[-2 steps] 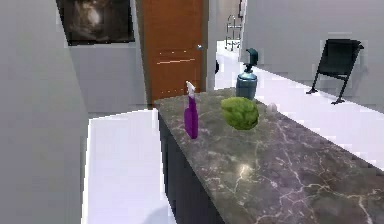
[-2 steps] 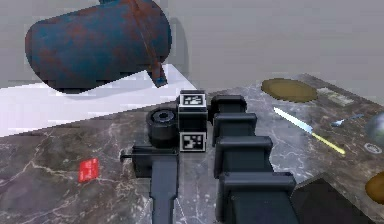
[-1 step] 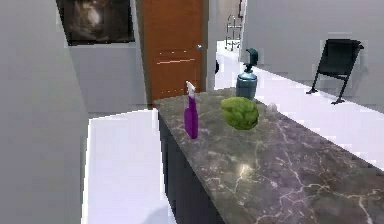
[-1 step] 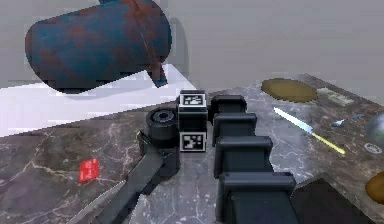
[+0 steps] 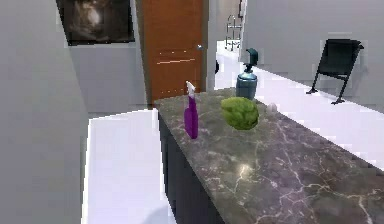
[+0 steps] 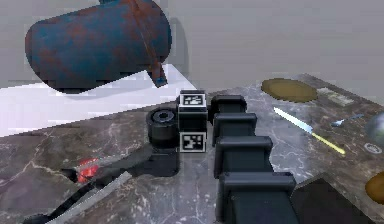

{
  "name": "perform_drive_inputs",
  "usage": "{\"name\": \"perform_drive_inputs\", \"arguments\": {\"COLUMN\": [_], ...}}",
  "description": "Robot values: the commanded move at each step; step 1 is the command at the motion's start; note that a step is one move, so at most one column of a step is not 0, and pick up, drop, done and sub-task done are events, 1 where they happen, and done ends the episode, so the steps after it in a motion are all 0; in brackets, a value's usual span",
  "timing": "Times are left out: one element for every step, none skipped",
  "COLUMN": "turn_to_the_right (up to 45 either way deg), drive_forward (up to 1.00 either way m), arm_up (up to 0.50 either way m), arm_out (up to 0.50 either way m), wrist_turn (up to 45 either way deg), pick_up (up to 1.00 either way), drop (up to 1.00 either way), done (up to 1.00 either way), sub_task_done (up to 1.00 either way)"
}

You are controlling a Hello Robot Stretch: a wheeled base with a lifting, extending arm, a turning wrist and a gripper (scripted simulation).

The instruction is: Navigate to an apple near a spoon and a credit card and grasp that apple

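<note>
The gripper (image 6: pixel 100 180) shows low against the dark marble counter (image 6: pixel 60 150), and a small red thing (image 6: pixel 88 172) sits right at its thin fingers, too small to say if it is the apple. I cannot tell if the fingers are spread or pressed together, or if they hold anything. Toward the arm side view's right, a thin white and yellow stick (image 6: pixel 310 130) and a flat brown round thing (image 6: pixel 290 90) lie on the counter
</note>
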Motion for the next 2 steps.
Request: {"name": "perform_drive_inputs", "arguments": {"turn_to_the_right": [0.0, 0.0], "drive_forward": [0.0, 0.0], "arm_up": [0.0, 0.0], "arm_out": [0.0, 0.0], "wrist_turn": [45.0, 30.0], "pick_up": [0.0, 0.0], "drop": [0.0, 0.0], "done": [0.0, 0.0], "sub_task_done": [0.0, 0.0]}}
